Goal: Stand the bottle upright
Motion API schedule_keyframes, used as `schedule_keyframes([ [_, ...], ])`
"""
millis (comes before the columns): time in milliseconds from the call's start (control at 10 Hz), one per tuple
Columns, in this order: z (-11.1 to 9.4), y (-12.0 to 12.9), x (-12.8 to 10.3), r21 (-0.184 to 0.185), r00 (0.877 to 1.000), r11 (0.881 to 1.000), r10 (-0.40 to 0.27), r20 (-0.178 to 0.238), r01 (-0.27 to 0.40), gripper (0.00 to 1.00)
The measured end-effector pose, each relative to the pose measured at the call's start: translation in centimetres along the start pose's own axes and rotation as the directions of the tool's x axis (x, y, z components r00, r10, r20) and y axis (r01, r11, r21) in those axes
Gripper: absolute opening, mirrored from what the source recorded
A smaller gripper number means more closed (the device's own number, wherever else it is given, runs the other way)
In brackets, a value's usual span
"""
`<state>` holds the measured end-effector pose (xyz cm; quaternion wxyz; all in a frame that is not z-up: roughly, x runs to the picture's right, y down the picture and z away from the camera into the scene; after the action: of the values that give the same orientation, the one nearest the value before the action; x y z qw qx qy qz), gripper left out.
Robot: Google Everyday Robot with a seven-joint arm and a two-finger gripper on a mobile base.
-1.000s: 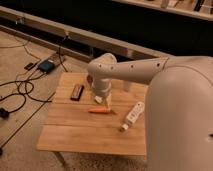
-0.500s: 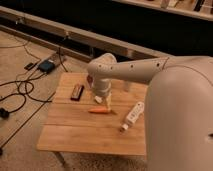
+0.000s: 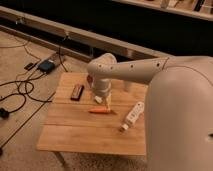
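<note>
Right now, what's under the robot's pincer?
The pincer hangs over the wooden table, just behind an orange stick-like thing. The table patch straight beneath is hidden by the arm. The bottle lies apart, on its side.

A wooden tabletop (image 3: 75,135) carries a flat dark bar (image 3: 77,92) near its far left edge and a slim orange stick (image 3: 100,111) lying near the middle. On the floor (image 3: 20,125) to the left, black cables (image 3: 20,92) lie beside a small dark box (image 3: 47,66).

Fingers (image 3: 107,101) above orange item (image 3: 100,111), bottle (image 3: 133,115) flat nearby
</note>
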<state>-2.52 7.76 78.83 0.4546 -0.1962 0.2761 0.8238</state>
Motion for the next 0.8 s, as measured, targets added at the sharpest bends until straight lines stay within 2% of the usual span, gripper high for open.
schedule_keyframes([
  [400, 0.1, 0.0, 0.0, -0.001, 1.0, 1.0, 0.003, -0.003, -0.003, 0.65],
  [600, 0.5, 0.3, -0.4, -0.014, 0.999, 1.0, 0.014, -0.043, -0.015, 0.65],
  [800, 0.6, -0.9, -2.2, -0.019, 0.995, 0.998, 0.052, -0.08, -0.054, 0.65],
])
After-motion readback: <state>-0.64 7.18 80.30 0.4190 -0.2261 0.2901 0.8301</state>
